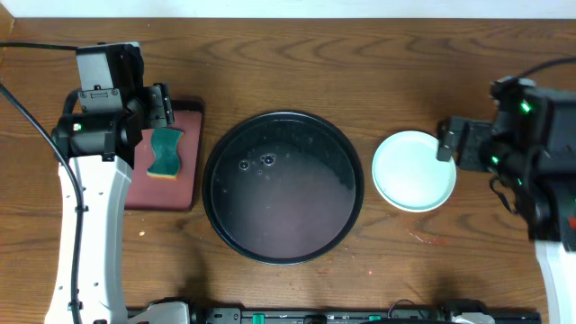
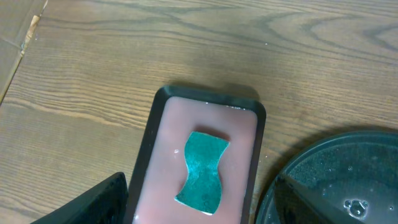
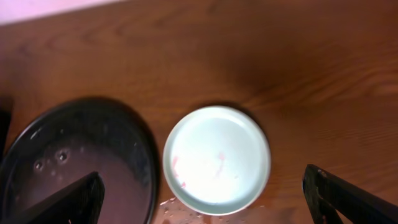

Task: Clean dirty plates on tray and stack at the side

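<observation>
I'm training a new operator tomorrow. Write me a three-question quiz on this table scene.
1. True or false: the plate lies in the black tray.
2. The sponge lies on: A the table; B the red tray; C the black tray.
3. Fill in: the left end effector and the right end effector are both ____.

Key: 1 false; 2 B; 3 open.
</observation>
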You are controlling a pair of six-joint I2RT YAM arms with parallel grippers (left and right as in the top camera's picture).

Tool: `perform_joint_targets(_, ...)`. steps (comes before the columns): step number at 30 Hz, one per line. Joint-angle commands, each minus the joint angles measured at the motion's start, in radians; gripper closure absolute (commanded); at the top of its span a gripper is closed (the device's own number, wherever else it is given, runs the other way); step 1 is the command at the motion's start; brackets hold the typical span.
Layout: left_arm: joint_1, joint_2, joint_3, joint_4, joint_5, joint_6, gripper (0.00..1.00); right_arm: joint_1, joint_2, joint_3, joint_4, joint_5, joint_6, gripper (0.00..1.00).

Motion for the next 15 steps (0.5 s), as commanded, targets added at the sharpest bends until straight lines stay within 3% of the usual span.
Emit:
perform_joint_targets(1,0.002,0.003,0.006,-0.002,-0.009,0.003,0.25,0.013,-0.101,0.021,-0.002,0.087,-0.012,0.01)
perform_joint_targets(15,0.002,0.003,0.006,-0.002,-0.009,0.003,0.24,0.013,-0.338,0.021,-0.084,0.089,-0.012,0.01)
